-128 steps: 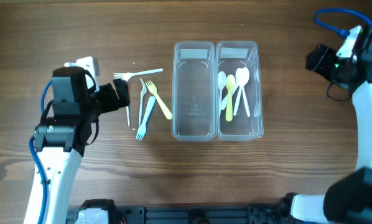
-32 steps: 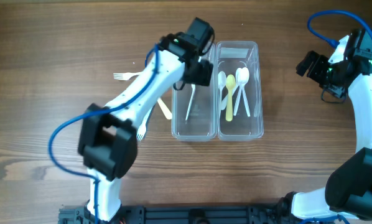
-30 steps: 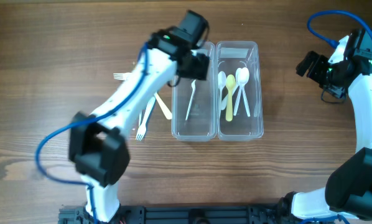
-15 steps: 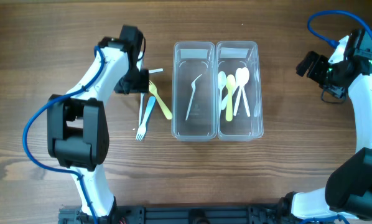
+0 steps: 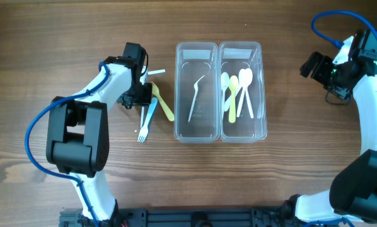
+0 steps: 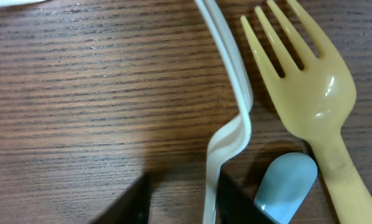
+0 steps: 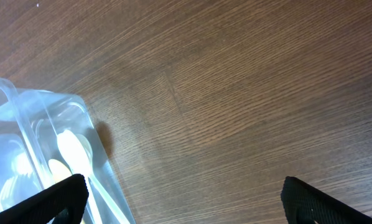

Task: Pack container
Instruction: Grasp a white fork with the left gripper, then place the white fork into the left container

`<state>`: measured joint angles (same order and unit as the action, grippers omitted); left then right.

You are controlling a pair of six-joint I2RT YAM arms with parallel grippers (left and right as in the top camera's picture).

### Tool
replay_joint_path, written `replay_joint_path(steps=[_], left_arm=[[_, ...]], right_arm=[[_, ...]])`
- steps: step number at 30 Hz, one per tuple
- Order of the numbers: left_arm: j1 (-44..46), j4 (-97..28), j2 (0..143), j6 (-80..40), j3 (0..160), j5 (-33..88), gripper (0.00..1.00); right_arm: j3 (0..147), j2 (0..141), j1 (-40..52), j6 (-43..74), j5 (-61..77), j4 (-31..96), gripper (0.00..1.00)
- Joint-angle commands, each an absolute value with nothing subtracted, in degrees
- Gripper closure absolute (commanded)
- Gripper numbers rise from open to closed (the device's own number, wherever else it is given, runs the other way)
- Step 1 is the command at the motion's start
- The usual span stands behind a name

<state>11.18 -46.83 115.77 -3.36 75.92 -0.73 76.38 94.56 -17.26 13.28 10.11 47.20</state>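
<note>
The clear two-part container (image 5: 218, 47) stands mid-table. Its left half holds one white fork (image 5: 195, 98); its right half holds several spoons (image 5: 236, 94). Left of it, a yellow fork (image 5: 163, 106), a blue fork (image 5: 147, 120) and white forks lie on the wood. My left gripper (image 5: 141, 99) is low over them. In the left wrist view its jaws (image 6: 180, 205) straddle a white fork handle (image 6: 231, 134), which rests against the right finger (image 6: 239, 204), with a gap to the left finger (image 6: 133, 202). The yellow fork (image 6: 310, 81) and the blue handle end (image 6: 285, 180) lie beside it. My right gripper (image 5: 319, 63) hangs open and holds nothing.
Another white fork (image 5: 154, 72) lies just behind the left gripper. In the right wrist view, the container's corner (image 7: 24, 106) shows at the left, and bare wood lies between the wide-apart jaws (image 7: 189, 202). The right arm stays at the far right edge.
The left arm let go of a white fork in the left half, swung back to the forks on the table and lowered. Its jaws have narrowed around a white handle. The right arm has lowered a little and opened its gripper slightly wider.
</note>
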Motion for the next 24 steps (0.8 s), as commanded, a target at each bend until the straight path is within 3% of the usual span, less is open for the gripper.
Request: replay_joint_path(steps=[1, 7, 17, 24], left_arm=[[11.51, -46.68, 117.78, -3.01, 73.32, 1.04, 0.78], [12.71, -49.52, 117.73, -3.03, 73.97, 0.93, 0.96], [20.14, -68.93, 111.63, -3.46, 100.27, -2.61, 0.96], [28.58, -64.53, 107.83, -12.82, 107.18, -2.44, 0.96]], right_arm=[[76.16, 95.04, -17.28, 13.93, 10.57, 47.20, 0.00], [76.16, 95.04, -17.28, 13.96, 10.59, 47.22, 0.00], [76.16, 95.04, -17.28, 13.96, 10.59, 47.22, 0.00], [76.16, 95.04, -17.28, 13.96, 10.59, 47.22, 0.00]])
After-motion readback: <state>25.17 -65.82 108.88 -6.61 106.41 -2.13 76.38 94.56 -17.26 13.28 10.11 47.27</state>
